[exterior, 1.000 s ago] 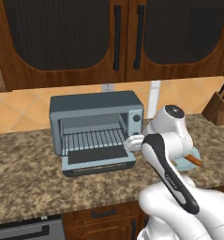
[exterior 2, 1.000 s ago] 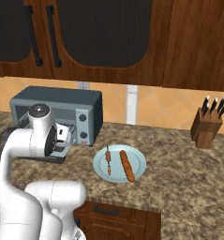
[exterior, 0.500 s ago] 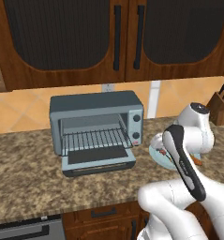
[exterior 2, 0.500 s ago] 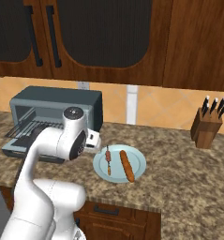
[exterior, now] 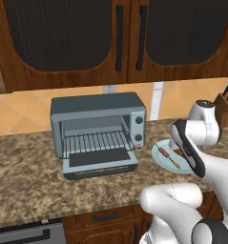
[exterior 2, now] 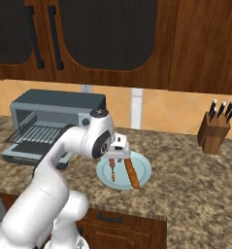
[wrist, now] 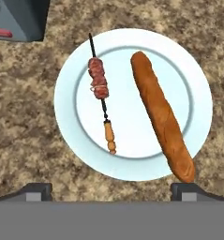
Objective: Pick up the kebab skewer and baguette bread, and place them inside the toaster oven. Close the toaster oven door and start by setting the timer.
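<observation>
A pale blue plate [wrist: 66,117] on the granite counter holds both items. The kebab skewer [wrist: 99,84] lies on its left half, meat chunks near the top and the wooden handle lower down. The baguette bread [wrist: 160,115] lies on the right half, its lower end reaching past the rim. My gripper [wrist: 111,190] hovers open right above the plate, its fingertips [wrist: 36,190] spread wider than both items and holding nothing. The right base view shows the gripper [exterior 2: 118,156] over the skewer [exterior 2: 111,170] and baguette [exterior 2: 132,173]. The toaster oven [exterior: 98,126] stands to the left, its door [exterior: 100,162] folded down.
A knife block [exterior 2: 215,133] stands at the back right of the counter. Dark wooden cabinets [exterior: 120,38] hang above the oven. The plate [exterior: 158,153] sits just right of the open oven door. Bare granite [exterior 2: 185,185] lies right of the plate.
The arm has swung right, from in front of the open toaster oven to above the plate. The jaws have stayed open and empty.
</observation>
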You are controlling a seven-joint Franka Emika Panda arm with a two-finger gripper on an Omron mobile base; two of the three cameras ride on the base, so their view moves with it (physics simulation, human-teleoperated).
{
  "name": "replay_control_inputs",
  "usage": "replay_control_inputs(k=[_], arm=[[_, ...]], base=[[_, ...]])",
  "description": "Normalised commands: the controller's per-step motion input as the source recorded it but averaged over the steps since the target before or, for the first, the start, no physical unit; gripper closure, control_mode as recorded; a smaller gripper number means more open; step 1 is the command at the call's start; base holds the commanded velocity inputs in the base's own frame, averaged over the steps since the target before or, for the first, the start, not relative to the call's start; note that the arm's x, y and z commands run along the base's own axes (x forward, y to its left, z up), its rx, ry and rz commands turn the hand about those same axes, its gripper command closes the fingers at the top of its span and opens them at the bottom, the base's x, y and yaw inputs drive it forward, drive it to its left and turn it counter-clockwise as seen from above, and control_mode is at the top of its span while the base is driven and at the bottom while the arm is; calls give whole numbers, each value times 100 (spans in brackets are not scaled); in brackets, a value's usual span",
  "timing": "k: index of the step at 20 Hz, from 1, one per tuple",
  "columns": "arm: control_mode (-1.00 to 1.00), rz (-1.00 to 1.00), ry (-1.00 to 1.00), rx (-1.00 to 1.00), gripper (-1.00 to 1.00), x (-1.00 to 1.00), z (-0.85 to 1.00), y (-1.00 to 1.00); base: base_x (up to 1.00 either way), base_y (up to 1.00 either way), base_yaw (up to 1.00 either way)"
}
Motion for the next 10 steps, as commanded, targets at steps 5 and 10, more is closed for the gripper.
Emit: replay_control_inputs(k=[5,10], arm=[[-100,5,12,-16,-100,43,-48,-58],[-100,1,3,0,-100,46,-52,-28]], base=[[0,0,0],[0,0,0]])
